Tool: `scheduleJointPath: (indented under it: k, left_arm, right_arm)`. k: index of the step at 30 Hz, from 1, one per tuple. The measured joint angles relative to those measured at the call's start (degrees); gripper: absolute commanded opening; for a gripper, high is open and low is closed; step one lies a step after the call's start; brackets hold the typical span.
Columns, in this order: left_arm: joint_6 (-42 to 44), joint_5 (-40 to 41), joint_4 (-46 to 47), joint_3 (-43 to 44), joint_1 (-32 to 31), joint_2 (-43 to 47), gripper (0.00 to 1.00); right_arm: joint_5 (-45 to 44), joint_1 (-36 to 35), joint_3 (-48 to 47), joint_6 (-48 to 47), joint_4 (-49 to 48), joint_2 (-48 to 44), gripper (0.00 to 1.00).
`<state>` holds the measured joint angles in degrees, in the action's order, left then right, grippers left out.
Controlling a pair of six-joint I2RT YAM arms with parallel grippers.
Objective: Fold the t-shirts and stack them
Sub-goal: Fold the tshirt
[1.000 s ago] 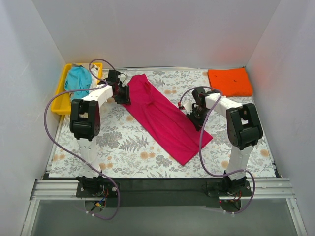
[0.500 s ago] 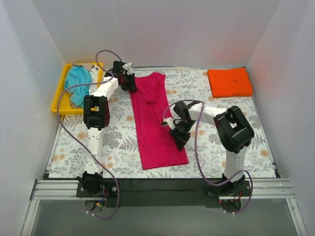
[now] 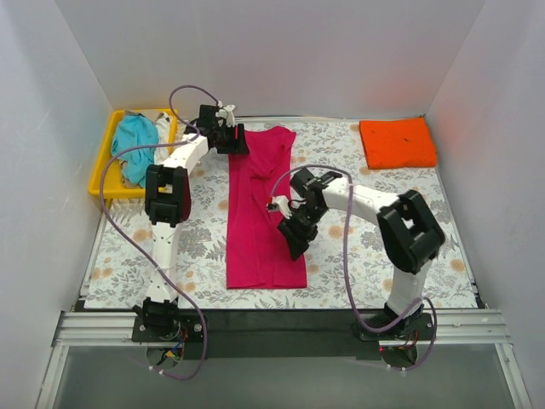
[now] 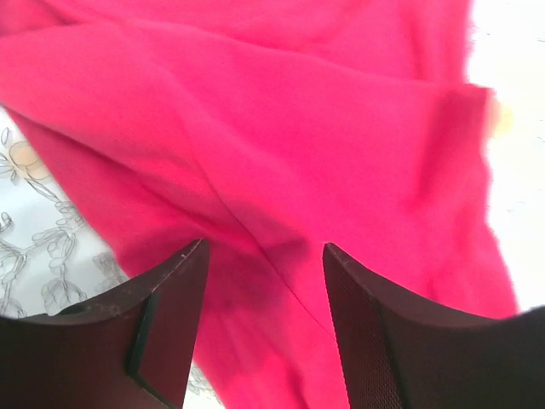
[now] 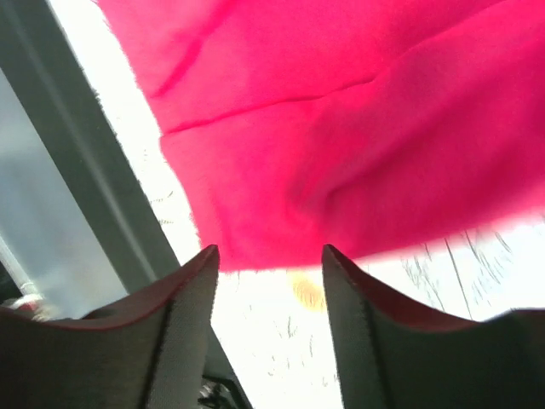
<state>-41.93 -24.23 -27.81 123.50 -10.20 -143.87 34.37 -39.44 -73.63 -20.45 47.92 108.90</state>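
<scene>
The magenta t-shirt [image 3: 260,213] is laid out mid-table as a long narrow strip, its near hem close to the near edge of the floral table [image 3: 196,247] and its far end rumpled around the collar. At that far end the left gripper [image 3: 238,141] is seen with its jaws apart and nothing pinched between them, only cloth spread beneath. The right gripper [image 3: 295,243] is over the strip's right edge, likewise parted and empty (its wrist view shows the hem just beyond the fingertips). Trouble is most likely from here if only the top layer is caught when either hand is closed: the lengthwise fold would then be peeled open rather than carried. A lumpy packet could be produced if the crumpled far end is folded over unsmoothed. The near hem could be dragged off the table edge by a low sweep. Uneven pulls from the two arms would leave the strip skewed. The folded orange t-shirt [image 3: 398,142] waits in the far right corner, well apart, so a loose fold may be lost on the way; the teal t-shirt [image 3: 134,141] is left heaped in the yellow tray [image 3: 106,162].
</scene>
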Motion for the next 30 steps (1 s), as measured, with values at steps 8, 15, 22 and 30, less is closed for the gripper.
scheduleJointPath:
  k: [8,15,22,30]
  left_arm:
    - [6.3,-9.9,7.1,-28.1,0.4,32.7,0.5]
    - [23.1,-19.9,9.3,-61.2,-0.3,74.8,0.4]
    - [44.2,-20.3,-6.6,-86.8,-11.3,96.2,0.39]
    - [53.5,-14.5,-11.0,-99.7,-18.4,104.7,0.45]
  right_arm:
    - [-6.4,-0.4,5.9,-6.1,-5.3,-23.9,0.48]
    - [-17.3,-8.1,20.9,-13.6,-9.4,-33.9,0.44]
    - [-25.3,-21.2,28.8,-15.8,-17.8,-32.7,0.43]
    - [-30.8,-26.7,33.6,-15.7,-27.6,-29.8,0.41]
